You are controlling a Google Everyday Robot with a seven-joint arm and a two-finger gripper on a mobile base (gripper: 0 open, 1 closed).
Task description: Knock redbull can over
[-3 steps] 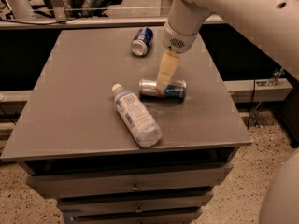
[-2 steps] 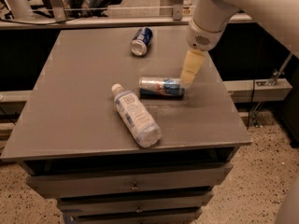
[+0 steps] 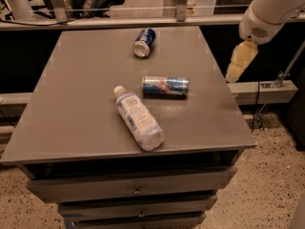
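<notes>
Grey cabinet top: redbull can lies on side near centre, so knock-over looks done; only retreat left. Gripper hangs right of can, past tabletop edge, touching nothing; empty, whether open or closed unclear. Plastic bottle front-left of can, dark blue can behind.
</notes>
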